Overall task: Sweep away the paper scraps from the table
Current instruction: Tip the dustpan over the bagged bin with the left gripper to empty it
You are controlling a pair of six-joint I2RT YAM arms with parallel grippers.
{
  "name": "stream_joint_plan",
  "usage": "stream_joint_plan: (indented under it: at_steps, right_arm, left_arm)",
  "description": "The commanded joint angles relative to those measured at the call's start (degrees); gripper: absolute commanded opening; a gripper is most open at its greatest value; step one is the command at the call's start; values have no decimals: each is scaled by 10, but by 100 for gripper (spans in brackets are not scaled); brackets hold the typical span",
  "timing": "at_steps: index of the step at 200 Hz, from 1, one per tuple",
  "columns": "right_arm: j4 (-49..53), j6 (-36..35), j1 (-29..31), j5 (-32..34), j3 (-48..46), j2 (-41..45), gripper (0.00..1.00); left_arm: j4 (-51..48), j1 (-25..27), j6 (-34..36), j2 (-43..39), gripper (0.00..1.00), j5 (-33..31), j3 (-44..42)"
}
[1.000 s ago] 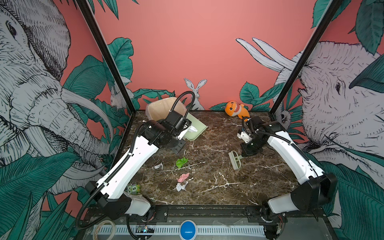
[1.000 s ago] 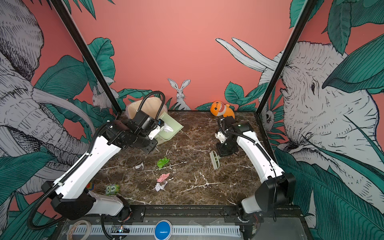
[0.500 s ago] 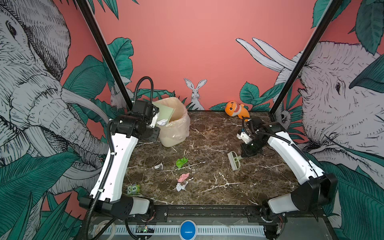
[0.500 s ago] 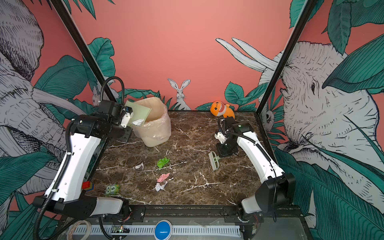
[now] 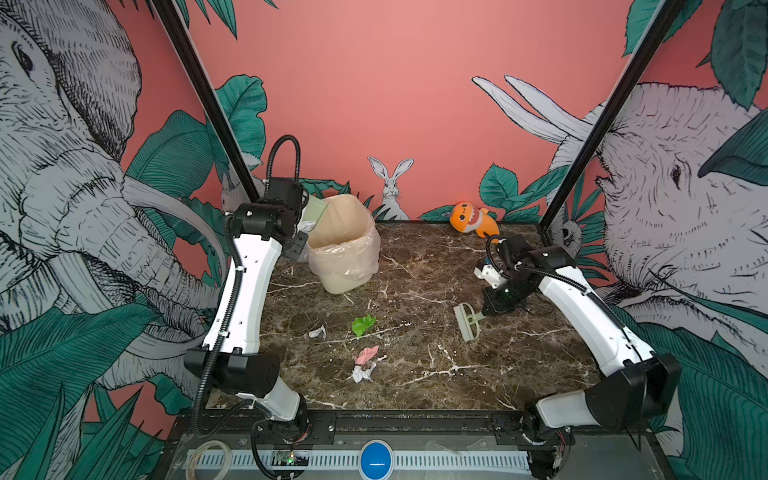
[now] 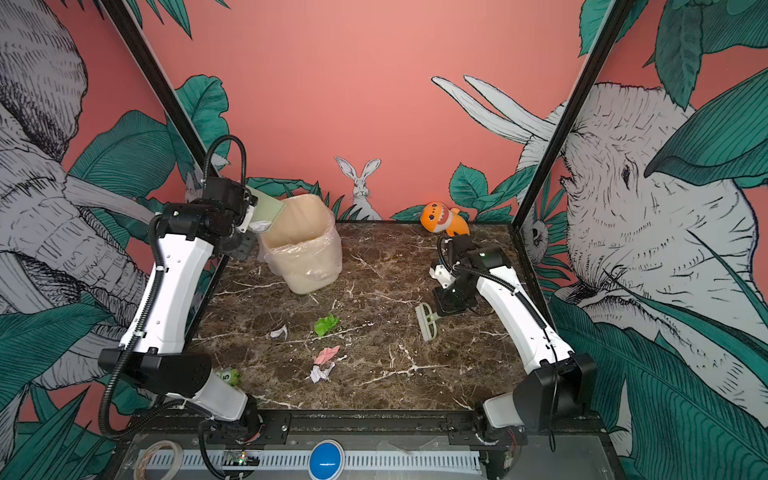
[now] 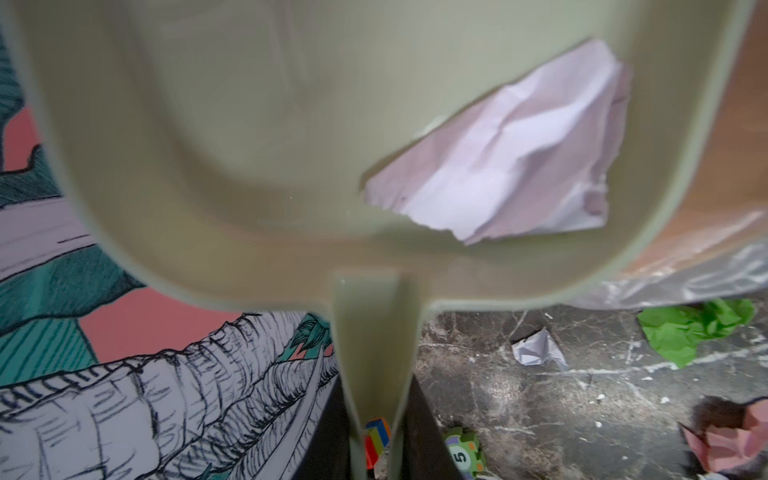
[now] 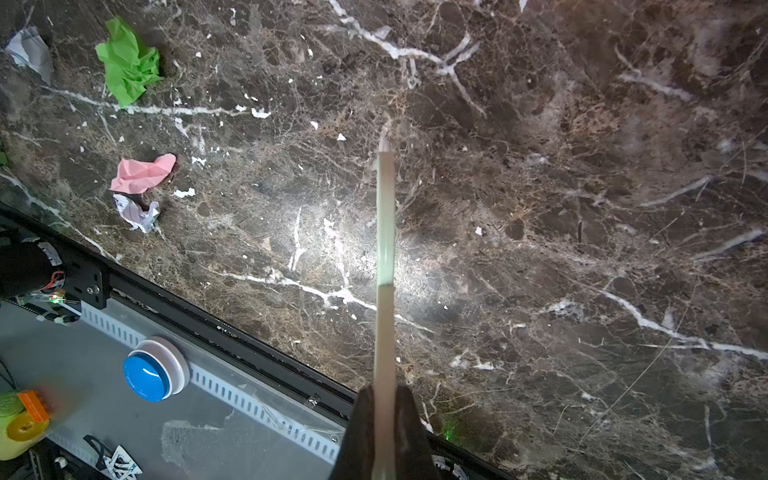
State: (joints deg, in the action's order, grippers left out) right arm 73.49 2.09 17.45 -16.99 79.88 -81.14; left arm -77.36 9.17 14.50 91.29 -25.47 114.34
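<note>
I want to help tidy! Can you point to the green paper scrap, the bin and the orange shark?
green paper scrap [image 5: 363, 325], in a top view, on its middle.
bin [image 5: 345, 266], in a top view, on its front wall.
orange shark toy [image 5: 473, 219], in a top view, on its middle.

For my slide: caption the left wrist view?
Dustpan with a paper scrap beside the bin; more scraps on the table.

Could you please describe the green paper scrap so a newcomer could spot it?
Find the beige bin at the table's far left. Nearer the camera from it lies the green scrap. Unlike the white scrap and pink scrap nearby, it is bright green.
</note>
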Motion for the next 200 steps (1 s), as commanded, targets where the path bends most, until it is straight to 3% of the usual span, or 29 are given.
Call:
stream_joint_plan:
  at_steps: [1, 32, 70, 170, 200]
  right_arm:
    - [6, -5, -3, -8, -2, 5, 0]
    - [6, -3, -3, -11, 0, 2, 0]
    - [6, 1, -3, -17, 1, 5, 0]
    - [14, 3, -3, -18, 2, 19, 0]
    - [19, 1, -3, -19, 4, 25, 0]
  left_arm:
    - [12, 2, 41, -7, 14, -70, 7]
    - [31, 30, 76, 2, 14, -134, -16]
    - [119, 58, 169, -7, 12, -230, -82]
    - [340, 101, 385, -53, 11, -317, -195]
    - [454, 121, 495, -75, 11, -343, -259]
